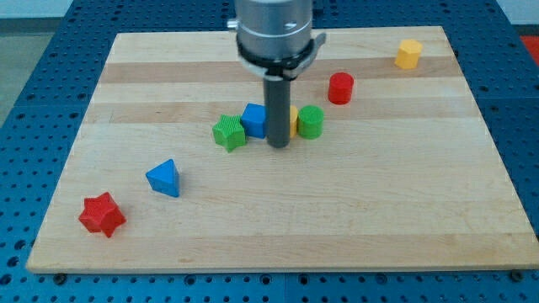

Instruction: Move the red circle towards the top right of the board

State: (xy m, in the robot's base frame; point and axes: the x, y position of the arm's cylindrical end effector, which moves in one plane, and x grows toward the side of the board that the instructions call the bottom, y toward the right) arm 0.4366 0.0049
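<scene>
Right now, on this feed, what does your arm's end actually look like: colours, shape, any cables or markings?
A wide, silver-grey metal cylinder comes down from the view's top, ending in a dark ring with small tabs at its sides. Below it hangs a straight, dark grey rod, round and plain. My tip is its blunt lower end, among the blocks at mid-board. I see no cables or markings, and there is no pincer.

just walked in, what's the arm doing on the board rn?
The arm is meant to push the red circle toward the board's top right. Right now my tip sits mid-board in a cluster: blue block and green star to the view's left, green circle to the right, a yellow block mostly hidden behind the rod. The red circle lies up and right, untouched.
</scene>
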